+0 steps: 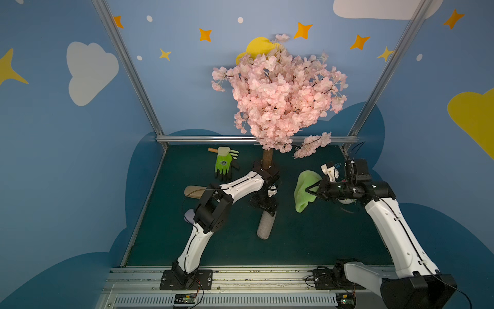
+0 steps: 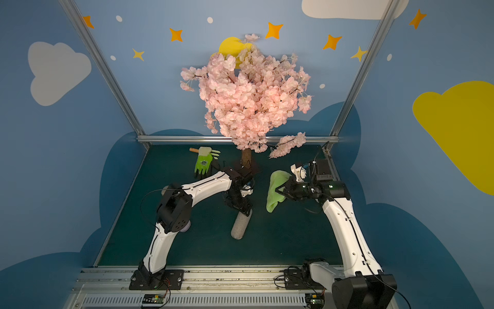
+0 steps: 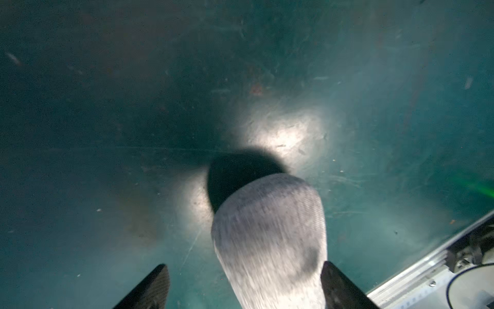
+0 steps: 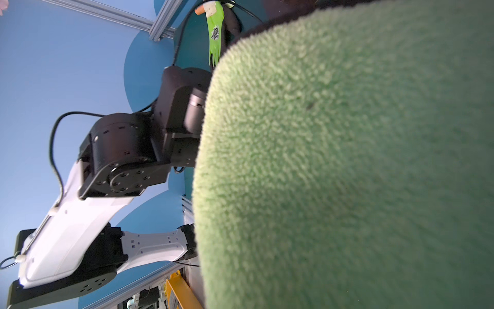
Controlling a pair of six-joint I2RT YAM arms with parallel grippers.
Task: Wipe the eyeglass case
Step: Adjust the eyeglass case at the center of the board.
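Left wrist view: the left gripper (image 3: 244,264) has its two black fingers (image 3: 149,286) spread wide, straddling one rounded end of the grey woven-fabric eyeglass case (image 3: 270,235). One finger sits just beside the case, the other stands clear of it. The oblong case lies flat on the scuffed dark green table mat (image 3: 107,107), near the middle in both top views. The right gripper (image 1: 311,190) is pinched closed on a fluffy light green cloth (image 1: 302,192), which hangs from it.

Eyeglass case (image 1: 265,226): grey, knit-textured, oblong, lying flat at middle of surface (image 1: 320,240). Cloth (image 1: 304,191): pale green, fluffy, hanging draped, right of case
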